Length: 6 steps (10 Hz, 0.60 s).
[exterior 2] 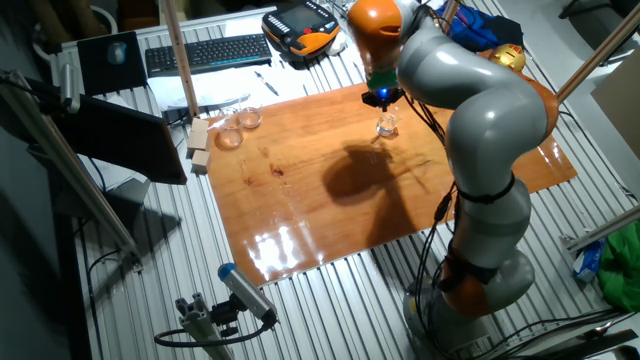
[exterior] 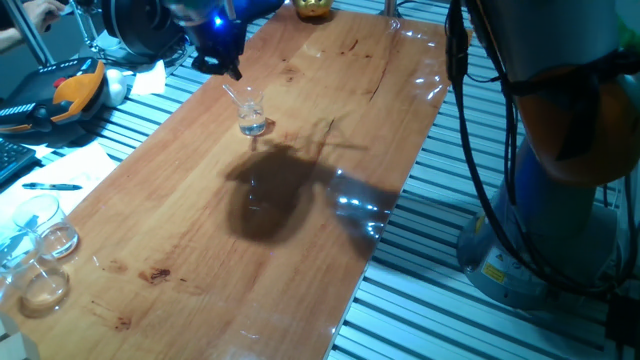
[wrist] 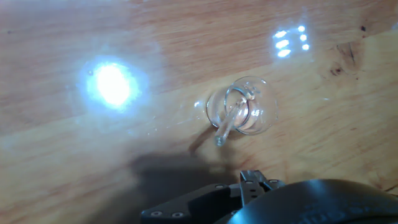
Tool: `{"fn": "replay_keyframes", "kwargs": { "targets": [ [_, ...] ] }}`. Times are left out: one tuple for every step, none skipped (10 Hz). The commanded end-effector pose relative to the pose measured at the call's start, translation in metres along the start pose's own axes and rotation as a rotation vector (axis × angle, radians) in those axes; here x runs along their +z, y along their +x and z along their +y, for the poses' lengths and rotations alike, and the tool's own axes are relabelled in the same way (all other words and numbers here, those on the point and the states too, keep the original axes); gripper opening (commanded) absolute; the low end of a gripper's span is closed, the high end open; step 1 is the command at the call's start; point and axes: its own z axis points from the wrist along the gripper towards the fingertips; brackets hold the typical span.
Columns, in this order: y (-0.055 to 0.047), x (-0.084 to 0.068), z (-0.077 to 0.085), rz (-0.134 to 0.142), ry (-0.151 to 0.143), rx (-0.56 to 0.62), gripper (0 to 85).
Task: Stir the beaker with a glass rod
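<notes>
Wood-grain tabletop (exterior: pixel 300 150) sits on a slatted metal bench, with glare patches across its glossy surface. One beaker (exterior: pixel 252 118) stands on the table toward the far end in one fixed view, holding a little clear liquid. One glass rod (exterior: pixel 236 97) leans in the beaker, its lower end inside the glass and its upper end rising at a slant toward the gripper (exterior: pixel 222 55). From the hand view the rod (wrist: pixel 229 121) crosses the beaker's rim (wrist: pixel 244 107) and sticks out over the near side.

Two clear glass dishes (exterior: pixel 40 250) are grouped at the table's near-left corner, well apart from the beaker. Two small wooden blocks (exterior 2: pixel 200 148) lie beside that group in the other fixed view. One keyboard (exterior 2: pixel 207 52) and one orange-and-black handheld controller (exterior 2: pixel 305 28) lie beyond the table, farther from the beaker.

One arm (exterior 2: pixel 470 110) arches over the table from its base on the bench, elbow high, wrist bent downward so the hand hangs just above the beaker. The fingers are shut above the rod's top, not holding it
</notes>
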Motion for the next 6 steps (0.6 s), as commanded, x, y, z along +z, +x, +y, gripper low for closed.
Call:
{"fn": "replay_keyframes", "kwargs": {
  "targets": [
    [-0.0002,-0.0013,0.0022,-0.006,0.007,-0.023,0.0],
    [-0.0008,-0.0022,0.004,-0.011,0.014,-0.059,0.0],
    [-0.0022,-0.0033,0.0064,-0.011,0.017,-0.088,0.0],
    [-0.0039,-0.0033,0.0098,-0.025,0.035,-0.116,0.0],
    [-0.0048,-0.0026,0.011,-0.045,0.047,-0.13,17.0],
    [-0.005,-0.0027,0.0111,-0.052,0.044,-0.118,17.0]
  ]
}}
